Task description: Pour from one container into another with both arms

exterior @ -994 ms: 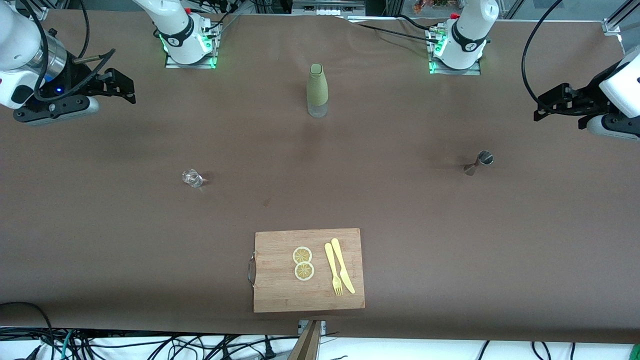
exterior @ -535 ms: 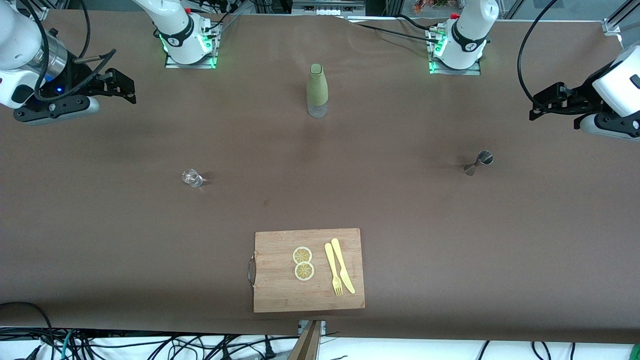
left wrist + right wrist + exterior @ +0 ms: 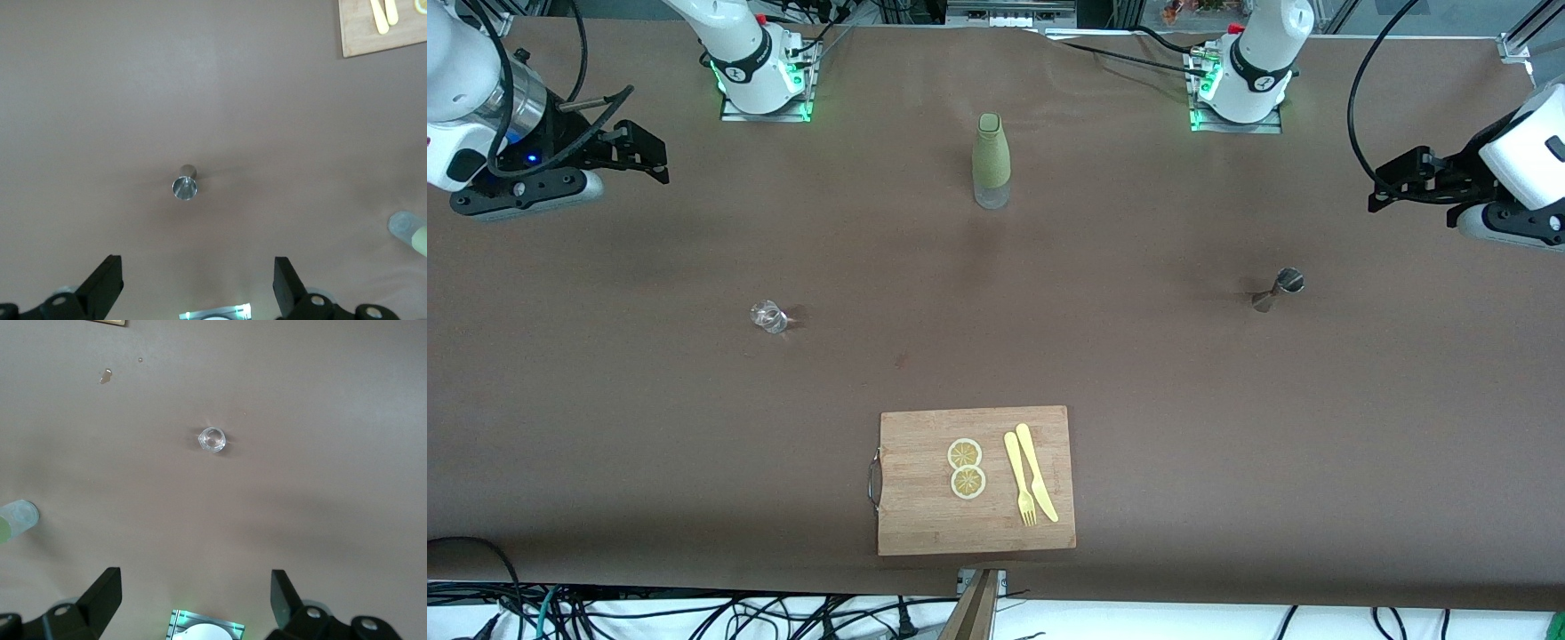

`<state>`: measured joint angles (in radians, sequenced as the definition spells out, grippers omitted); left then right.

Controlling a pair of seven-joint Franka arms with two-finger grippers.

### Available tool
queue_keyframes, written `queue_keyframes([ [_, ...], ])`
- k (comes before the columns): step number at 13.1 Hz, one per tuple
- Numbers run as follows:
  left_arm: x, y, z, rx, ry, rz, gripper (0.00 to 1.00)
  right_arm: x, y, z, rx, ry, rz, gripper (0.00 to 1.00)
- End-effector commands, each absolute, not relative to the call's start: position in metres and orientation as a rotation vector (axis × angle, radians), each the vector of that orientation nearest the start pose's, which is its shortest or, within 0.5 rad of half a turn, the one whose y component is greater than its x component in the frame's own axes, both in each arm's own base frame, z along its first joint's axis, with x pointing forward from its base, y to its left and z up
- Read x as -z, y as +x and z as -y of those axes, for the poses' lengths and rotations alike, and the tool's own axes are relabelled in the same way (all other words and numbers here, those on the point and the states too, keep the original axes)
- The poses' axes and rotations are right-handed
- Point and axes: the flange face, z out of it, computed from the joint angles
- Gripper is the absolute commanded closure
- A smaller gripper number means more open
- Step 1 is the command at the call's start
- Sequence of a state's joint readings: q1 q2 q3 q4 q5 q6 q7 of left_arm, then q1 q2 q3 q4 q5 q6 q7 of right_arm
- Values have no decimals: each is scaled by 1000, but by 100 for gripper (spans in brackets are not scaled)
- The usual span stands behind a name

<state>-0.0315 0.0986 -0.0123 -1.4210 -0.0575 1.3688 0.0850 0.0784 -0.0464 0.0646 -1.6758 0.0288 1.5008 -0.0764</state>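
My arms are white with black bands, and my left gripper (image 3: 1383, 188) and right gripper (image 3: 651, 158) are black. Under both lies the plain brown table (image 3: 1138, 373). Below my left gripper stands a shiny silver jigger (image 3: 185, 187); below my right, a clear glass (image 3: 212, 439). Between my grippers stands an olive-green bottle (image 3: 991, 160) with a clear base. The cutting board (image 3: 925, 516) is light wood, carrying yellow lemon slices (image 3: 966, 468) and a pale yellow fork (image 3: 1019, 478) and knife (image 3: 1036, 471).

Both arms are parked out wide, raised over the worktop ends. Left hand (image 3: 1376, 188) has its fingers spread wide with nothing in them, same for the right hand (image 3: 660, 158).
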Motion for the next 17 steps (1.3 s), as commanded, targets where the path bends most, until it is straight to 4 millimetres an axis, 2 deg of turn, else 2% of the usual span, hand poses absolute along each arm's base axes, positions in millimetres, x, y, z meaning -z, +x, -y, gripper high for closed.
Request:
queue_keyframes([
  [1, -622, 553, 21, -295, -3155, -215, 0, -600, 522, -79, -217, -3111, 331, 1],
  [2, -623, 552, 19, -295, -3155, -212, 0, -596, 524, -79, -231, -3113, 324, 1],
  [6, -605, 550, -17, -356, -3175, -137, 0, -589, 530, -80, -234, -3111, 318, 1],
  [9, -595, 550, -42, -375, -3183, -354, 0, -588, 531, -79, -236, -3109, 314, 1],
  [11, -583, 550, -51, -404, -3178, -504, 0, -585, 533, -80, -241, -3109, 316, 1],
  [15, -565, 545, -80, -425, -3221, -676, 0, -586, 532, -79, -239, -3109, 313, 1],
  [17, -563, 545, -81, -421, -3213, -757, 0, -586, 532, -79, -239, -3107, 313, 1],
])
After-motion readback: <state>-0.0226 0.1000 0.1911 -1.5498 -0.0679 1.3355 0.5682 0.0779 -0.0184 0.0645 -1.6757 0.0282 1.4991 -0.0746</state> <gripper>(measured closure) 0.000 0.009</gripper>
